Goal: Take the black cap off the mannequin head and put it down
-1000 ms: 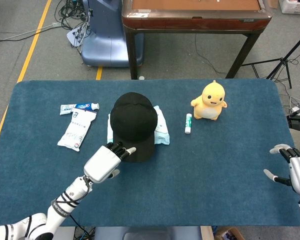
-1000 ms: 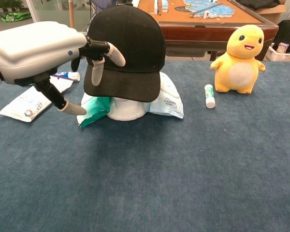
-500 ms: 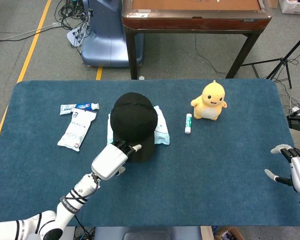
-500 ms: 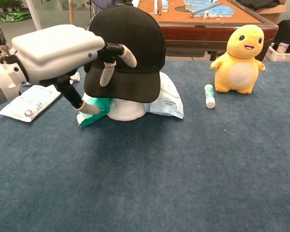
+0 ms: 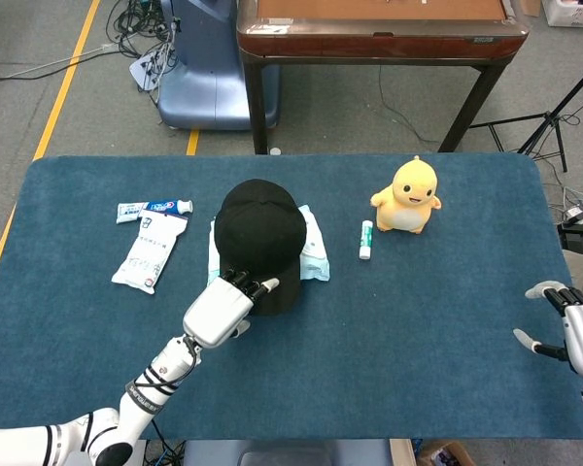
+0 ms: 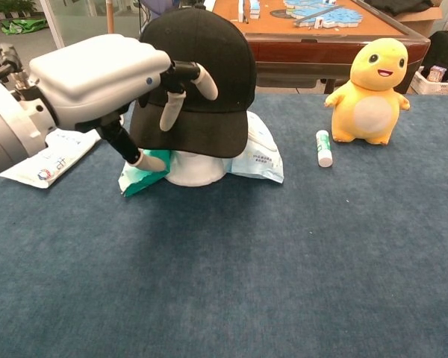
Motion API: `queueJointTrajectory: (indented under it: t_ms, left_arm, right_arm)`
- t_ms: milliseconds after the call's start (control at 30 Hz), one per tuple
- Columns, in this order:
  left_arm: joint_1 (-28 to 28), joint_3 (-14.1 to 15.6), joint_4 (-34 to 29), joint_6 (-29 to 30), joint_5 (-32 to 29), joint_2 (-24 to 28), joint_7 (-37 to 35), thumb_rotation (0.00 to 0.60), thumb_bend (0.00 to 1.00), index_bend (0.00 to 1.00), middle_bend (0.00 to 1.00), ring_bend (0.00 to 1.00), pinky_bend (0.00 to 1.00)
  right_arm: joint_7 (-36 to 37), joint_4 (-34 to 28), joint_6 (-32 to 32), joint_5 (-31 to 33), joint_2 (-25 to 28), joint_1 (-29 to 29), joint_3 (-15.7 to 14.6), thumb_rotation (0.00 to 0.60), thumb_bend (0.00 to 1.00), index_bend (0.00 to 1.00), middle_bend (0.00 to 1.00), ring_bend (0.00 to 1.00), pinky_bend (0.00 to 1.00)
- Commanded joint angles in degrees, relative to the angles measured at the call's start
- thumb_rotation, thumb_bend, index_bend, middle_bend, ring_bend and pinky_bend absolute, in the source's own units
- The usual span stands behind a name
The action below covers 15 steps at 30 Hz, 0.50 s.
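Cap: black cap (image 6: 198,71) sits on the mannequin head (image 6: 196,167), mid-desk, slightly toward 11 o'clock.
Left hand: left hand (image 6: 108,74) at the brim from 7 o'clock, fingers above, thumb below; whether it grips, I cannot tell.
Right hand: right hand (image 5: 575,328) at 4 o'clock, fingers apart, empty.
Progress: removal and set-down both remain.
Room: bare desk (image 5: 389,330) toward 5 o'clock; plush toy (image 5: 408,196) at 2, packets (image 5: 151,248) at 9.
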Motion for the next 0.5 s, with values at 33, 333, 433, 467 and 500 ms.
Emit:
queueJointTrajectory:
  t_ms: [33,333,433,467,500]
  left_arm:
    - [0.03,0.10,1.58,1.51,0.98,-1.11,0.27,0.600,0.00,0.26,0.57,0.34,0.46]
    - [0.22,-0.46,3.66,4.49,1.66,-2.61,-0.55,0.600,0.00,0.29,0.59,0.37,0.47]
    - [0.32,-0.53,4.00,5.44,2.14,-2.85,-1.50,0.600,0.00,0.30,0.59,0.37,0.47]
    - [0.36,-0.50,4.12,5.68,2.28,-2.89,-1.84,0.600,0.00,0.30,0.59,0.38,0.47]
    - [0.41,-0.44,4.30,5.91,2.42,-2.94,-2.30,0.600,0.00,0.30,0.59,0.38,0.48]
  right_arm:
    - [-0.05,-0.01,-0.01,-0.05,0.01,0.00,-0.03,0.600,0.08,0.39,0.36,0.34,0.44]
    - [-0.65,-0.08,-0.41,0.08,0.00,0.15,-0.09,0.600,0.08,0.39,0.36,0.34,0.44]
    - [-0.85,-0.13,-0.54,0.16,0.01,0.20,-0.09,0.600,0.08,0.39,0.36,0.34,0.44]
    - [-0.91,-0.14,-0.54,0.16,0.00,0.20,-0.09,0.600,0.08,0.39,0.36,0.34,0.44]
    - [-1.00,-0.13,-0.55,0.17,-0.02,0.21,-0.10,0.600,0.08,0.39,0.36,0.34,0.44]
